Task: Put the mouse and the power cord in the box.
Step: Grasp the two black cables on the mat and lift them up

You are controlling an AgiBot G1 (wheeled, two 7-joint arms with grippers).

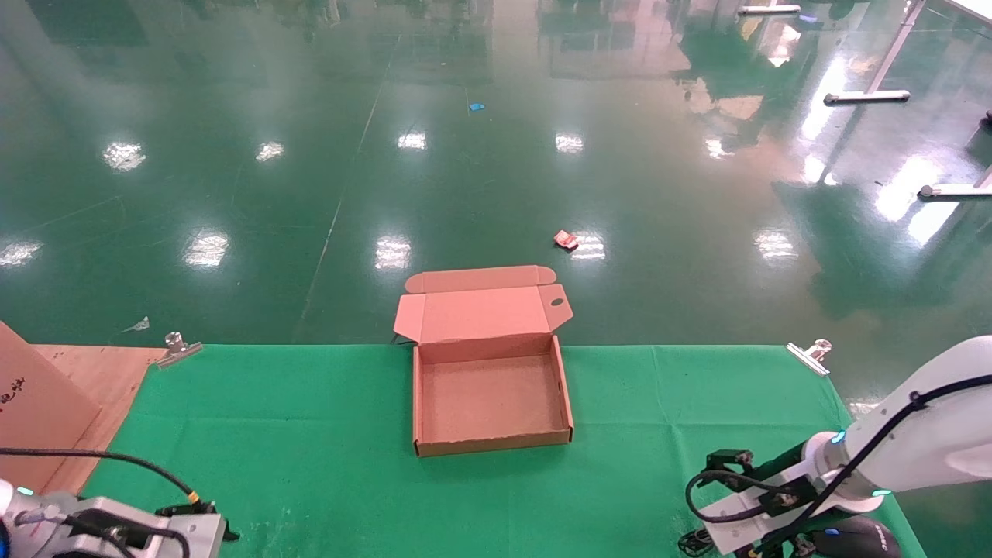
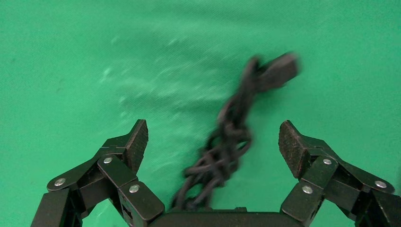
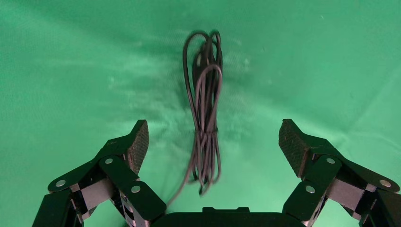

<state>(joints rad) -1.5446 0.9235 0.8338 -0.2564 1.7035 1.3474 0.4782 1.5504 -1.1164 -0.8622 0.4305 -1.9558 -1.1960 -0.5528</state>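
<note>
Both grippers I see spread: left gripper (image 2: pixel 213 142) over the power cord (image 2: pixel 227 146), right gripper (image 3: pixel 213 142) over the mouse's wire (image 3: pixel 205 123); box (image 1: pixel 491 444) open mid-frame.

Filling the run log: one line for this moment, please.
box open, empty | left hand open over cord | right hand open over mouse wire | nothing gripped

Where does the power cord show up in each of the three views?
Head view: not in it; the left arm's wrist hides that corner of the table.
Left wrist view: the power cord lies on the cloth between the open left claw, plug at the far end.
Right wrist view: not in it; only the mouse's thin wire shows.
Shared landmark: the green cloth.
</note>
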